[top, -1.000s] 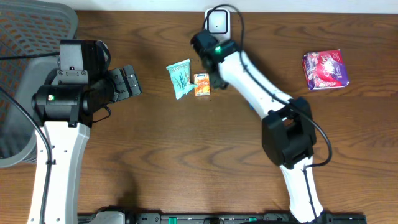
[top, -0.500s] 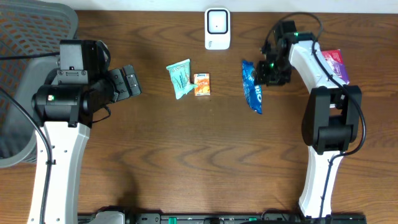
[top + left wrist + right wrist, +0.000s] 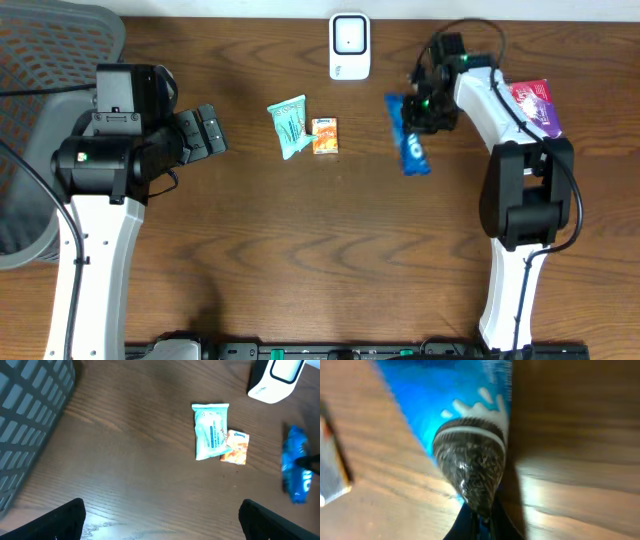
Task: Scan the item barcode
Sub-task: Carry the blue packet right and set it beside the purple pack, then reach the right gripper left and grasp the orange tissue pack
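The right gripper [image 3: 420, 110] is pressed together on the blue biscuit packet [image 3: 412, 148], which is pinched by its right edge towards its far end. The packet is at the far right of the worktop [image 3: 300, 250]. Its long axis runs near to far, with the far end tilted slightly left. Whether it is lifted clear of the surface cannot be told. The scanner [image 3: 349, 45] stands at the far edge, to the left of the packet and a little farther away. The coming move is therefore judged to be a short carry leftward and away. The barcode's position is not shown. The left gripper [image 3: 205, 131] is spread wide and empty, well apart at the left, so the right arm is the nearer.
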Tool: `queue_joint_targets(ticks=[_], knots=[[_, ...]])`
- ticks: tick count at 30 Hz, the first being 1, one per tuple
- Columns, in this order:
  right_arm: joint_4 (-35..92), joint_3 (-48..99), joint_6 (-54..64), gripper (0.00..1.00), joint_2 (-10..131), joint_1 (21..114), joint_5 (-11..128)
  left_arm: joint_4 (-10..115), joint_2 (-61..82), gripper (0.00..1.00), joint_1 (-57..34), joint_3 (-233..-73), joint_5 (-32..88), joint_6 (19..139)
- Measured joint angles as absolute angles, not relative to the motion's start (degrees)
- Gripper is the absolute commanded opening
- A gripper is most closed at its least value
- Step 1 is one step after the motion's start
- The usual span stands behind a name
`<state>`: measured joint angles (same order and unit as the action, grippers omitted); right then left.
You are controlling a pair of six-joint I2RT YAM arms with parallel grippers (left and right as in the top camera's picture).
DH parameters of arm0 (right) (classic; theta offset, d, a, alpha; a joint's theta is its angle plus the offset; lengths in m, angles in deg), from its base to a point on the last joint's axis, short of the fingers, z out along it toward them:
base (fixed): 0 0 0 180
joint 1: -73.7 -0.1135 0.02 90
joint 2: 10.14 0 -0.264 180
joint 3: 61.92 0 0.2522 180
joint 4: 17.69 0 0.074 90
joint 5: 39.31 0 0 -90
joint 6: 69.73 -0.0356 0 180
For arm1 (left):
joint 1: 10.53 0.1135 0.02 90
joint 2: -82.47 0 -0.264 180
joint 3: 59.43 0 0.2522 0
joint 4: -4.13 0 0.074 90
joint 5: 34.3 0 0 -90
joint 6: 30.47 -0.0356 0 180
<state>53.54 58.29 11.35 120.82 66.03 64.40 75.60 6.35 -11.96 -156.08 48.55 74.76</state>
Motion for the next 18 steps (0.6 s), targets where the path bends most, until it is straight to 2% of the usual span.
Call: queue_joint_targets(ticks=[7, 14, 15, 18], knots=[[56.34, 63.1, 5.6, 0.01, 120.62, 66.41, 37.12, 75.58, 6.35, 0.98, -11.96, -156.08, 48.55, 74.76], [53.91, 63.08, 5.6, 0.01, 120.62, 69.97, 32.21, 75.58, 6.35, 0.98, -11.96, -156.08, 48.55, 74.76], [53.72, 63.08, 5.6, 0.05, 120.62, 70.32, 32.23, 75.58, 6.35, 0.98, -11.96, -156.08, 48.55, 74.76], [53.39, 63.08, 7.11, 0.35, 120.62, 71.96, 34.83, 75.58, 6.35, 0.98, -11.96, -156.08, 48.55, 74.76]])
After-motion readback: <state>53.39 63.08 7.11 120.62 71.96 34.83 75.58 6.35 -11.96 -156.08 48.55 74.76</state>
